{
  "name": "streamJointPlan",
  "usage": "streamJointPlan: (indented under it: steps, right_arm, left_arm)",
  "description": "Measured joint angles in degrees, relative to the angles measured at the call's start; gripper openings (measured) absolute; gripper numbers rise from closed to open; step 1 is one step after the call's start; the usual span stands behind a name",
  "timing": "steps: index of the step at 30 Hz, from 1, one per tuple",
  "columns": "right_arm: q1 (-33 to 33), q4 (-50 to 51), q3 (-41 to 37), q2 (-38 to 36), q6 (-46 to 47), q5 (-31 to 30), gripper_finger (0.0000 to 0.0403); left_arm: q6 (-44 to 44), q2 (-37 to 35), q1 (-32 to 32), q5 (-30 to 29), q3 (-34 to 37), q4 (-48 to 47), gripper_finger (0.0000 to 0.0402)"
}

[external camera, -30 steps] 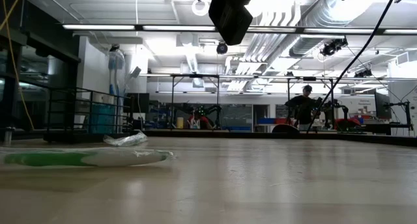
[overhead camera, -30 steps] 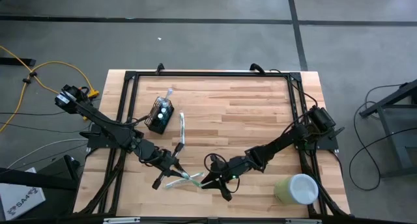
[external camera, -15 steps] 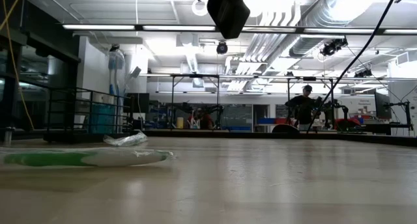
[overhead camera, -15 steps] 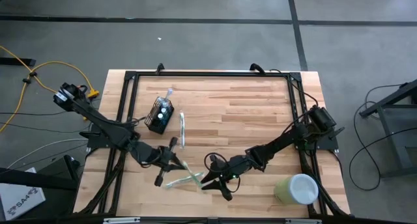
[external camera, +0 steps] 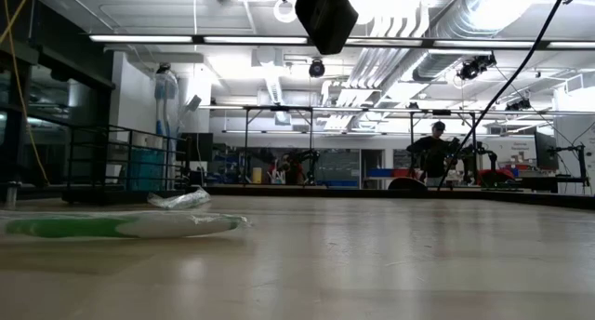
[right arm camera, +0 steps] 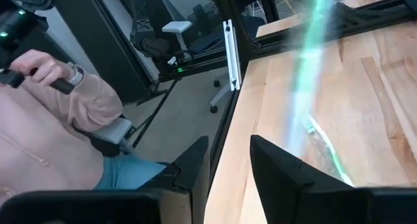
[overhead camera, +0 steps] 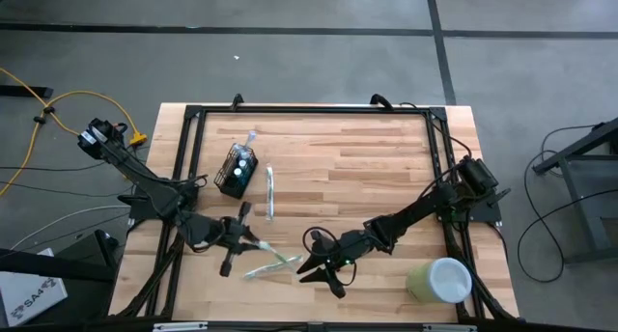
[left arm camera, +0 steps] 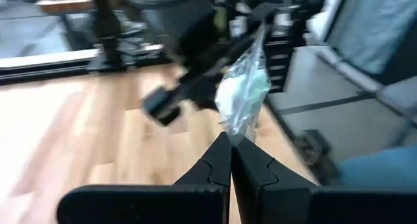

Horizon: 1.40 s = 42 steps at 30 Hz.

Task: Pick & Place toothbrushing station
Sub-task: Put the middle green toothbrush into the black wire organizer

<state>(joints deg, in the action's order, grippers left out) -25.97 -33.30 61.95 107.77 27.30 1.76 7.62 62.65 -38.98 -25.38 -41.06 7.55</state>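
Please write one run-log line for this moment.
left gripper: shut on wrapped toothbrush | right gripper: open, near it | mesh holder: untouched

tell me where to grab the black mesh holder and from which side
Judging from above, the mesh holder stands upright, long axis running toward the table's far edge. Come straight down and close across its two long walls mid-length; a toothbrush lies close on its right, so keep clear there.

One wire-mesh holder (overhead camera: 238, 171), four wrapped toothbrushes (overhead camera: 269, 193), one green cup (overhead camera: 439, 280), two arms
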Motion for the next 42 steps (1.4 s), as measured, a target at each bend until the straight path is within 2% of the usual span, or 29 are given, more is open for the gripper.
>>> streamJointPlan:
  steps: [7, 13, 26, 30, 36, 42]
  right_arm:
    - [-1.36, 0.07, 0.02, 0.00, 2.00, 1.19, 0.0103]
    - [-2.99, 0.05, 0.00, 0.00, 2.04, 0.69, 0.0103]
    - [-3.55, 0.81, 0.00, 0.00, 1.41, -0.34, 0.0103]
    - [-3.55, 1.79, 0.00, 0.00, 1.40, -2.15, 0.0103]
    - [-3.25, 2.23, 0.00, 0.00, 1.45, -3.53, 0.0103]
    - [-3.13, 2.29, 0.00, 0.00, 1.45, -6.20, 0.0103]
  left_arm:
    - [2.71, -3.59, 0.02, -10.28, 0.00, -6.71, 0.0000]
    - [8.12, -10.96, 0.04, -11.75, -0.02, -15.61, 0.0000]
    - [21.24, -28.03, -3.60, -23.98, -0.02, -40.55, 0.0000]
    - [27.62, -31.72, -4.46, -25.53, -0.36, -48.31, 0.0000]
    - [30.99, -32.73, -4.44, -25.76, -3.44, -55.81, 0.0000]
    - [29.83, -28.61, -4.44, -25.78, -11.89, -62.15, 0.0000]
